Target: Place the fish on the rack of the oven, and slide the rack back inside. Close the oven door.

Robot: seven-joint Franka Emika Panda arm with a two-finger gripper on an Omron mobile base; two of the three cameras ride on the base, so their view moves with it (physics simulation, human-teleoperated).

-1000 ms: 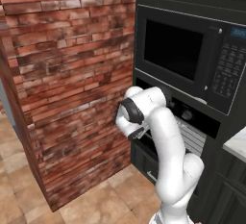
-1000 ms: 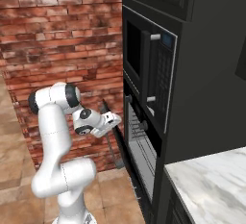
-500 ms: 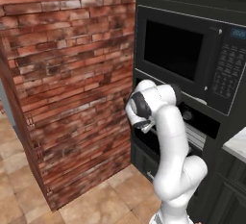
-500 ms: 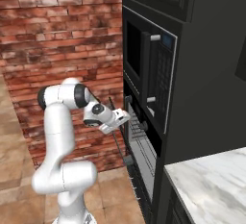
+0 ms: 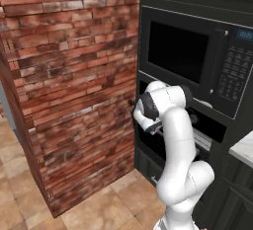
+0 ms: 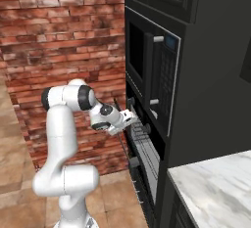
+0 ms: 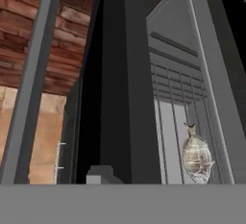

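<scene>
With the fish [image 7: 196, 158] already lying on the rack [image 7: 178, 122] inside the pale grey cavity of the oven [image 6: 142, 148], the white arm had swung its end effector [image 6: 128, 117] up and in toward the oven front over the past second, and in the right base view it had arrived just beside the top edge of the oven door [image 6: 128, 161], below the black keypad microwave [image 5: 197, 61]. From the camera on the hand, the fish sat toward 4 o'clock, tail pointing to 12, while the door's bar handle [image 7: 31, 79] ran from 7 toward 12 o'clock across the brick wall [image 5: 69, 86] and the tiled floor [image 7: 41, 136]. The rack appeared to be inside the cavity, which suggested the placing and sliding steps were done and only the closing remained. The door stood raised but not yet shut, a gap showing between it and the cavity. Whether the end effector's fingers were spread or pressed together could not be told, since just one dark tip [image 7: 101, 174] showed at 6 o'clock; no object was seen between them. The advance toward the door read as the closing push under way.
</scene>
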